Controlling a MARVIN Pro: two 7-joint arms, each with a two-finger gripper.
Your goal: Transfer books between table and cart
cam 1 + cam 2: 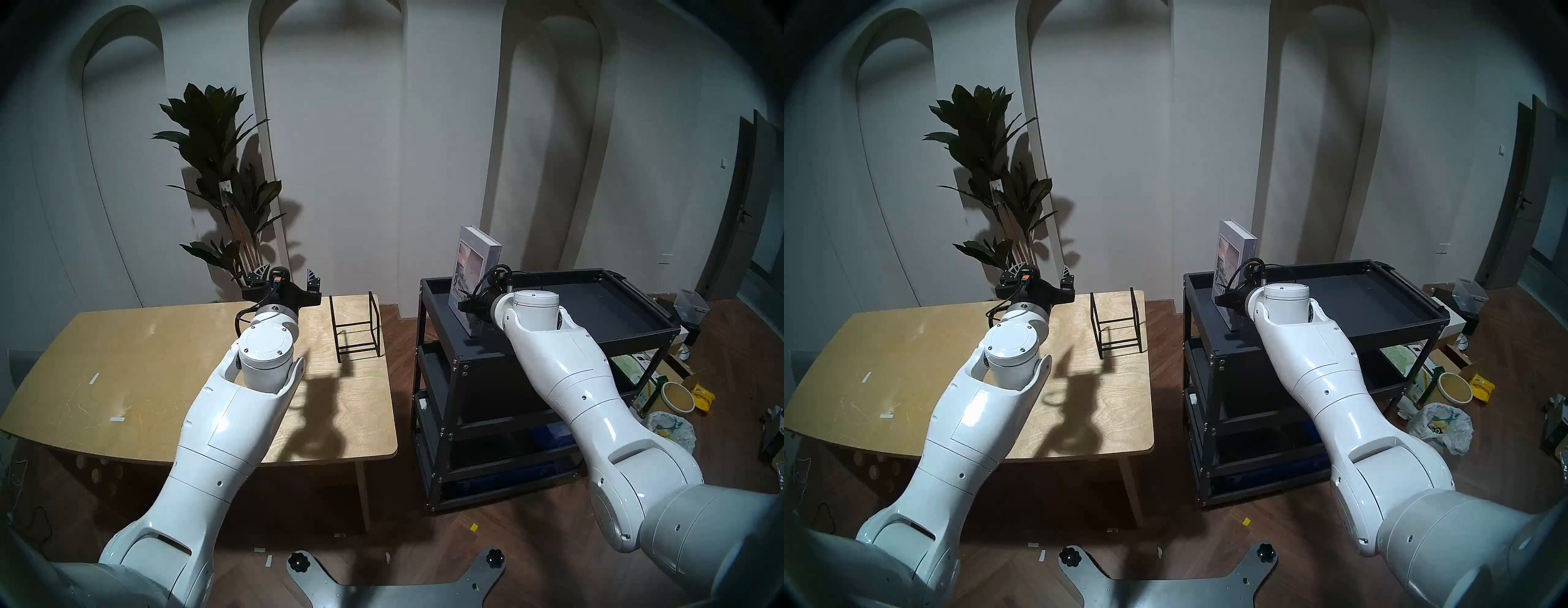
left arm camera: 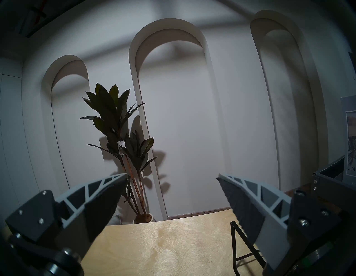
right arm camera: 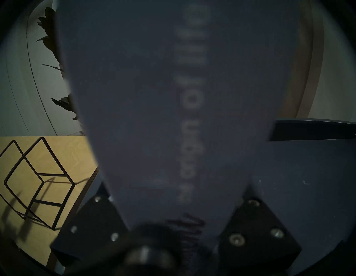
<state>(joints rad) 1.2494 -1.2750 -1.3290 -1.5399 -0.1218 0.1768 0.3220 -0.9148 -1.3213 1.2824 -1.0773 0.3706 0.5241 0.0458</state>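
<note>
The book (image 1: 471, 263) has a pale lavender-grey cover and a pinkish picture. It stands upright at the front-left corner of the top tray of the black cart (image 1: 615, 305). My right gripper (image 1: 464, 305) is shut on its lower part from the spine side. In the right wrist view the dark spine (image 3: 154, 96) fills the middle of the frame, between the black finger blocks. My left gripper (image 1: 287, 271) is open and empty above the far edge of the plywood table (image 1: 127, 348). It also shows open in the left wrist view (image 2: 171, 175).
A small black wire rack (image 1: 356, 322) stands on the table's far right corner, just right of my left gripper. A potted plant (image 1: 220, 170) stands behind the table. Bags, a tub and boxes (image 1: 679, 395) lie on the floor right of the cart.
</note>
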